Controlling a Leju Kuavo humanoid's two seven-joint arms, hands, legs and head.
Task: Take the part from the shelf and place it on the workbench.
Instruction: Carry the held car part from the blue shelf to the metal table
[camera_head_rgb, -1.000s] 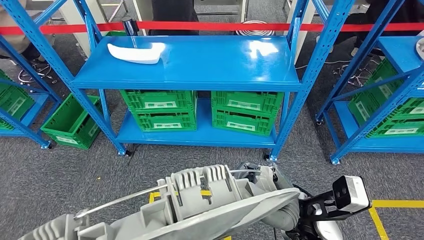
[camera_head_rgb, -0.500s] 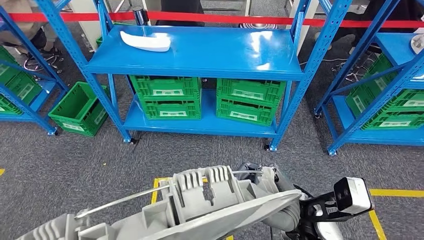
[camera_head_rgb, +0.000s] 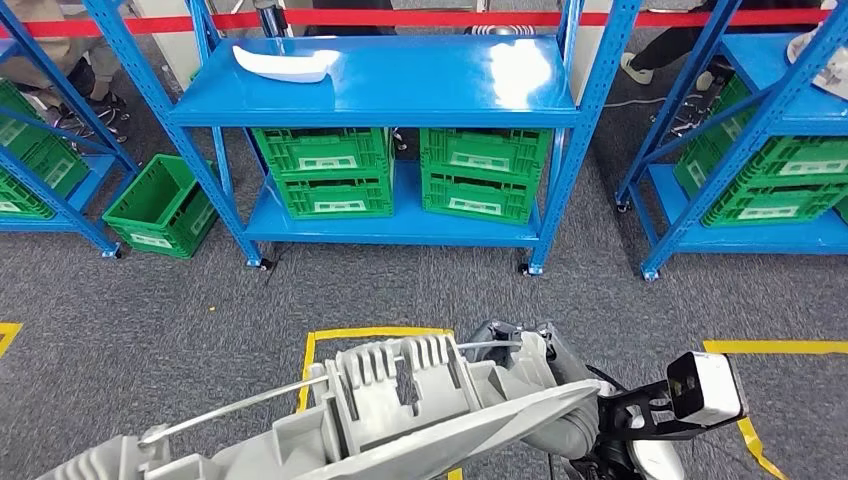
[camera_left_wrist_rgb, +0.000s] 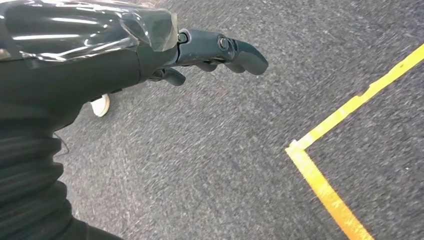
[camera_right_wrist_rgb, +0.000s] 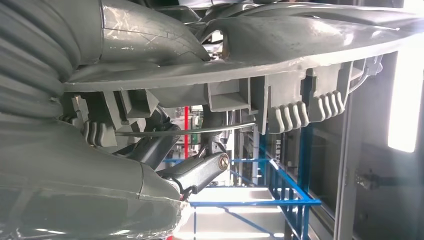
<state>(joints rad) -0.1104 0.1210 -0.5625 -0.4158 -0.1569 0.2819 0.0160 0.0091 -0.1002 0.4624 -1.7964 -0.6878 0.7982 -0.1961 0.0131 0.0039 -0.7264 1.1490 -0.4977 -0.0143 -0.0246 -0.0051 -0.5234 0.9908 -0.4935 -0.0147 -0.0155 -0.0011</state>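
A large grey moulded part (camera_head_rgb: 400, 410) with ribs and a thin metal rod lies across the bottom of the head view, held by my right hand (camera_head_rgb: 525, 360) at its right end. In the right wrist view the same part (camera_right_wrist_rgb: 280, 65) runs close over the camera, with my right hand (camera_right_wrist_rgb: 125, 190) wrapped around it and a dark finger (camera_right_wrist_rgb: 200, 170) under it. My left hand (camera_left_wrist_rgb: 210, 50) hangs over the grey carpet, fingers loosely extended, holding nothing. A white curved part (camera_head_rgb: 280, 62) lies on the top board of the blue shelf (camera_head_rgb: 400, 105), at its left end.
Green crates (camera_head_rgb: 400, 170) fill the shelf's lower level, and one more (camera_head_rgb: 160, 205) stands on the floor to the left. More blue racks (camera_head_rgb: 740, 150) flank it. Yellow floor tape (camera_head_rgb: 380, 335) marks a box in front of me. A person's shoes (camera_head_rgb: 640, 68) show behind the shelf.
The whole picture has shifted: the shelf now sits higher and farther off, and more carpet and yellow tape show. The grey part stays in my right hand as before.
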